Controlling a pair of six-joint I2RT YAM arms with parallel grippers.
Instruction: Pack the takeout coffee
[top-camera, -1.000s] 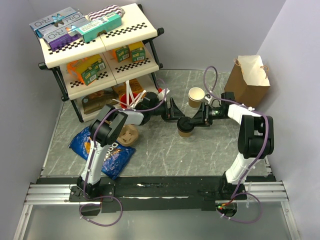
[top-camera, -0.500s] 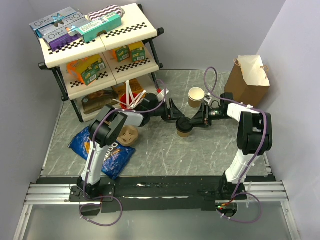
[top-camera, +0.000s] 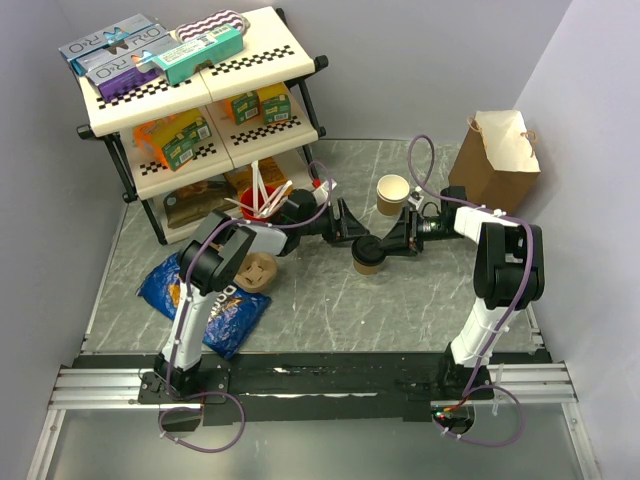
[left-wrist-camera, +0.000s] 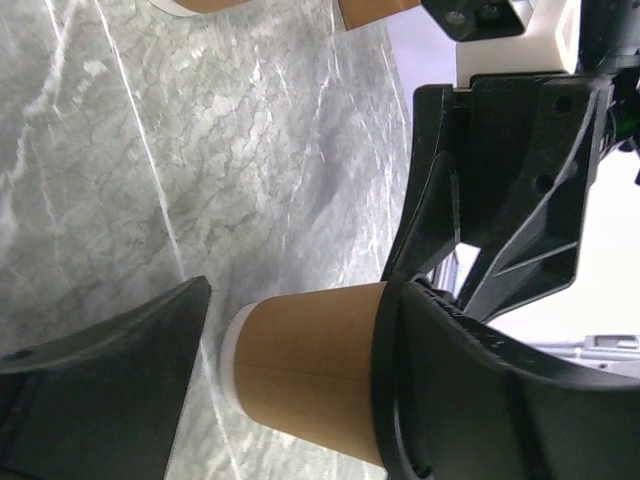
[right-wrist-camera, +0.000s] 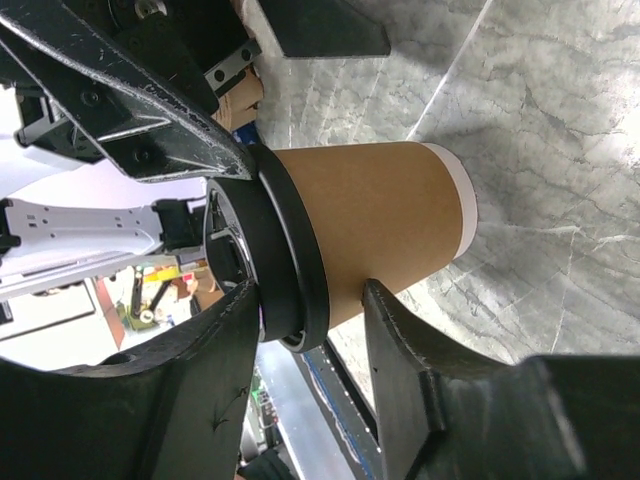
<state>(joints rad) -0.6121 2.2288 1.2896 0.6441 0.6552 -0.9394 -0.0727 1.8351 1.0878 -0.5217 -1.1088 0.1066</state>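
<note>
- The left arm (top-camera: 262, 236) reaches across the desk (top-camera: 320, 310) toward the middle. The left jaws are rolled on their side and stand wide open. One is up by the lid and the other is low, just short of the cup's base, so they grip nothing.
- Between the two sets of jaws, the takeout coffee (top-camera: 368, 258) stands upright on the desk. Its black lid (right-wrist-camera: 288, 255) is on and looks level.
- Just right of the cup, the right arm (top-camera: 478, 224) holds the right jaws, also rolled on their side and parted about halfway. One tip is at the lid rim and one is lower on the paper wall. They are not closed, and I cannot tell whether they touch the cup.
- The step in hand looks like taking hold of the lidded cup to carry it. Rolled this way, the right jaws cannot span the cup. They would do best to turn level, one on each side of the paper wall below the lid, and close only until firm, since a hard squeeze could buckle the paper and pop the lid.
- The left jaws should clear the lid before any lift, or they may tip the cup.
- Just beyond the right jaws stands a lidless cup (top-camera: 392, 192), which the move should avoid.
- Well apart from the right jaws, farther right, is the paper bag (top-camera: 503, 160). The coffee should travel upright and go straight down into it.
</note>
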